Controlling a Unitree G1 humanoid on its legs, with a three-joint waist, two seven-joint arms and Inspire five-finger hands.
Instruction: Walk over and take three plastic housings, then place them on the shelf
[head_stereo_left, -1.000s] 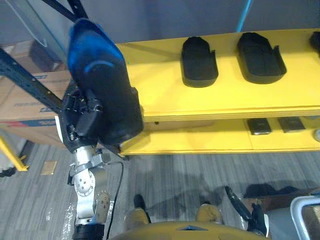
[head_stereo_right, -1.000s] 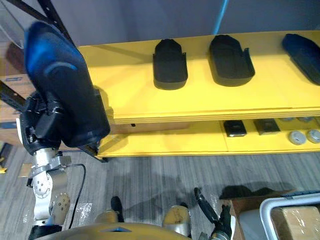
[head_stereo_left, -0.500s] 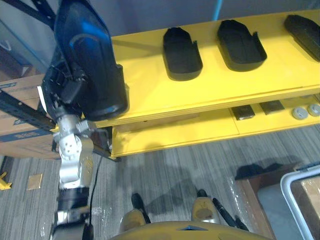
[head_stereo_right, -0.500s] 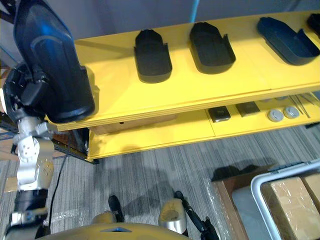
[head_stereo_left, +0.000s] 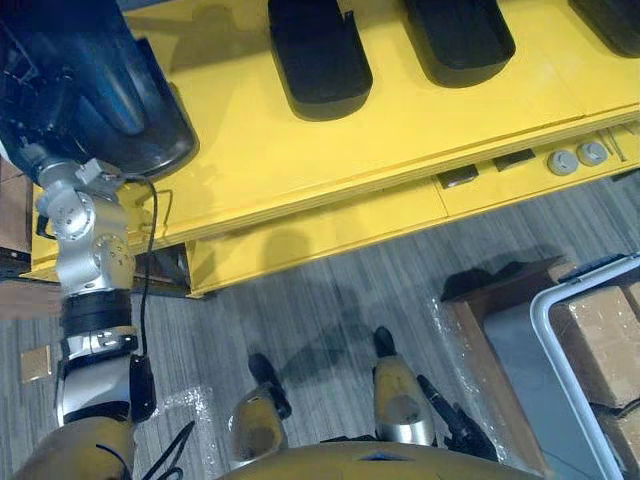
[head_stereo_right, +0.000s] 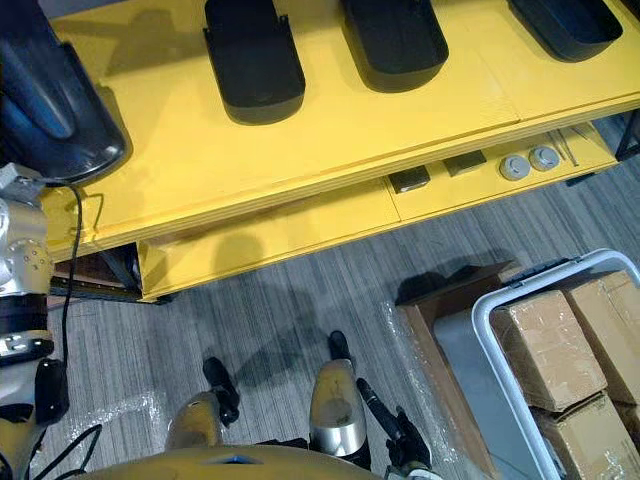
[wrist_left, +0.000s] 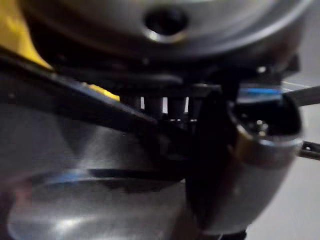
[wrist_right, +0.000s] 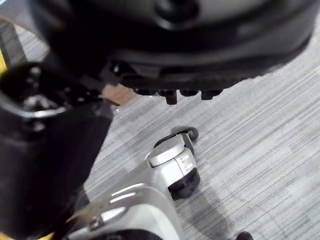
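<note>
Yellow shelf (head_stereo_left: 250, 150): is spanning the head view from 9 to 2 o'clock, bearing dark plastic housings.
Carried housing (head_stereo_left: 95, 95): is sitting at 10 o'clock over the shelf's left end, atop the left arm; whether it is resting on the board cannot be told.
Left hand (wrist_left: 250, 150): is lying against that housing, thumb beside its glossy wall; whether the fingers (wrist_left: 152, 105) are curling cannot be told.
Placed housings: a first housing (head_stereo_left: 318, 55) is lying at 12 o'clock, a second housing (head_stereo_left: 455, 35) at 1 o'clock, both well apart from the carried one.
Right hand (wrist_right: 190, 40): is hanging at 5 o'clock over the grey floor (wrist_right: 260, 150), fingers loosely apart, holding nothing.
Grey bin (head_stereo_right: 487, 330): is standing at 4 o'clock, holding wrapped cardboard boxes (head_stereo_right: 550, 345).
</note>
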